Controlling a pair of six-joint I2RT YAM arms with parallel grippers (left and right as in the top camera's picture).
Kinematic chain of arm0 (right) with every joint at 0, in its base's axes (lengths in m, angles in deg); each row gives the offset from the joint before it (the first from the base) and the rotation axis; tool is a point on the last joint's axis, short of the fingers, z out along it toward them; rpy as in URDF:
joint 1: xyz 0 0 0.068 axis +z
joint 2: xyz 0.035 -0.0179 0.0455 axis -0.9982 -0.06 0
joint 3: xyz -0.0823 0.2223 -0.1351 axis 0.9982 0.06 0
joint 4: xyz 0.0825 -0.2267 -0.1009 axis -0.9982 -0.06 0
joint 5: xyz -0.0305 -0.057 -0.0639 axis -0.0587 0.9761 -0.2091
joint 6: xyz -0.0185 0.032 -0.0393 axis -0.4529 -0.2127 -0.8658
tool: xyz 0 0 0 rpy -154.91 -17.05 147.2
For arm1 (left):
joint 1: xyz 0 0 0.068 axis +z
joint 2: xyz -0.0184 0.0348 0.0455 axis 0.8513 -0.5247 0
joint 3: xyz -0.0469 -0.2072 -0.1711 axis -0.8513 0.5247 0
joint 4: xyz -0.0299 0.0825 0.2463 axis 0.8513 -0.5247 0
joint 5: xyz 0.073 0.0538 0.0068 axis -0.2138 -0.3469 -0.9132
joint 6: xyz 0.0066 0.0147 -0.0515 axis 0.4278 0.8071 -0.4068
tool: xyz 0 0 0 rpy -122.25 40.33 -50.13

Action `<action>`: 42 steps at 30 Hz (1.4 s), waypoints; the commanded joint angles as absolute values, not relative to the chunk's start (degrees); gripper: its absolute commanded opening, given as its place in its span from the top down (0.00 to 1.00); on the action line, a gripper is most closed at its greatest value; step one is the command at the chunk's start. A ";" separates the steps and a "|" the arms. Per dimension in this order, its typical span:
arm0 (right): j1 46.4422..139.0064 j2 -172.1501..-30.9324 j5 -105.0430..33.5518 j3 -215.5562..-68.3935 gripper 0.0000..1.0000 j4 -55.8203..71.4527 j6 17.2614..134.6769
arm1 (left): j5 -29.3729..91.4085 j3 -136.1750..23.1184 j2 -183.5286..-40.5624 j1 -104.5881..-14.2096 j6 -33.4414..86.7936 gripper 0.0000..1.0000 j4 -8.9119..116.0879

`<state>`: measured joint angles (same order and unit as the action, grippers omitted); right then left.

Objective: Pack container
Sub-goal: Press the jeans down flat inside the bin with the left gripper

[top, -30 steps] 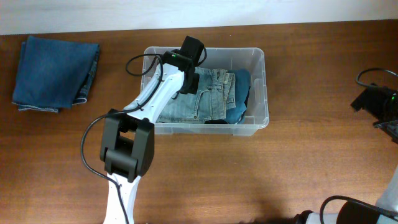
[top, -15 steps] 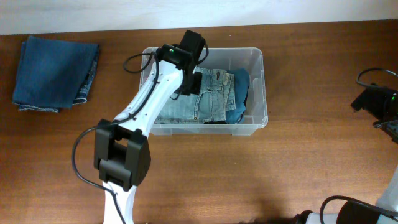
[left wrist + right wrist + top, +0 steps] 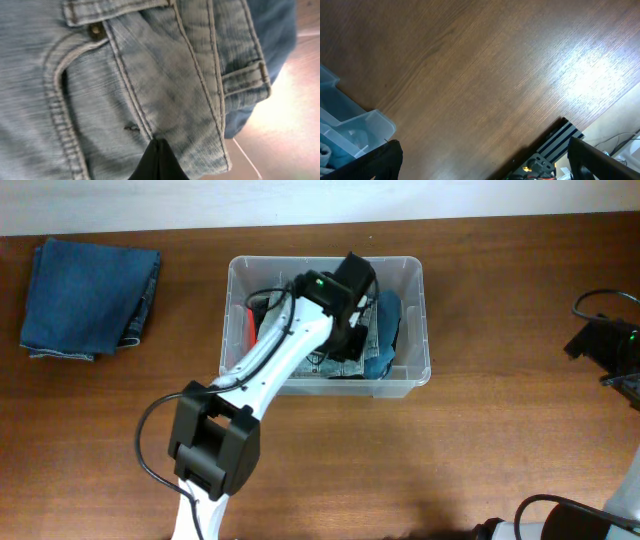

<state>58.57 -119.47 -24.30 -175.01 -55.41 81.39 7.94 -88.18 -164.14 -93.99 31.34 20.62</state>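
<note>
The clear plastic container (image 3: 425,320) stands at the middle back of the table. Light blue jeans (image 3: 322,366) lie bunched in its right half, over a dark blue garment (image 3: 388,320). My left gripper (image 3: 347,330) reaches down into the container. In the left wrist view its fingers (image 3: 157,150) are pressed together on the light blue jeans (image 3: 150,75). My right gripper (image 3: 485,150) is wide open and empty above bare table, far right. A corner of the container (image 3: 350,130) shows in the right wrist view.
A folded dark blue denim piece (image 3: 90,295) lies at the back left of the table. A red item (image 3: 250,325) and dark items show at the container's left end. The right arm (image 3: 605,340) sits at the right edge.
My left gripper moved right inside the container, and the light jeans shifted and bunched to the right with it, uncovering the red and dark items at the left end. The right arm stayed still.
</note>
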 commanded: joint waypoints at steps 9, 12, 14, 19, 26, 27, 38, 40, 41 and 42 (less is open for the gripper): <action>58.31 -119.28 -24.24 -175.12 0.01 -55.43 81.67 | 6.54 -81.03 -163.25 -94.01 29.55 0.98 26.96; 58.33 -119.26 -24.24 -175.12 0.02 -55.43 81.67 | 5.47 -85.90 -162.41 -92.70 29.59 0.98 26.19; 58.33 -119.26 -24.24 -175.12 0.01 -55.43 81.67 | 3.02 -89.14 -161.96 -91.47 29.57 0.98 25.29; 58.31 -119.26 -24.24 -175.12 0.02 -55.43 81.67 | -3.87 -91.76 -161.91 -87.36 29.53 0.94 25.67; 58.33 -119.26 -24.22 -175.12 0.02 -55.43 81.67 | -4.00 -91.65 -165.47 -81.38 29.57 0.94 26.96; 58.33 -119.26 -24.24 -175.12 0.01 -55.43 81.67 | -3.98 -91.65 -166.15 -81.14 29.73 0.94 27.37; 58.31 -119.26 -24.24 -175.12 0.01 -55.43 81.67 | -16.63 -91.65 -174.72 -80.68 30.64 0.94 28.55; 58.33 -119.26 -24.22 -175.12 0.02 -55.43 81.67 | -16.52 -91.96 -174.24 -80.63 30.62 0.94 27.44; 58.33 -119.26 -24.24 -175.12 0.02 -55.43 81.67 | -16.54 -92.31 -173.93 -80.72 30.64 0.94 26.80; 58.31 -119.26 -24.22 -175.12 0.01 -55.43 81.67 | -16.54 -92.66 -173.65 -80.81 30.64 0.94 26.30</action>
<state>58.57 -119.47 -24.30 -175.01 -55.43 81.41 -11.12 -91.74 -172.16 -81.99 30.18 28.03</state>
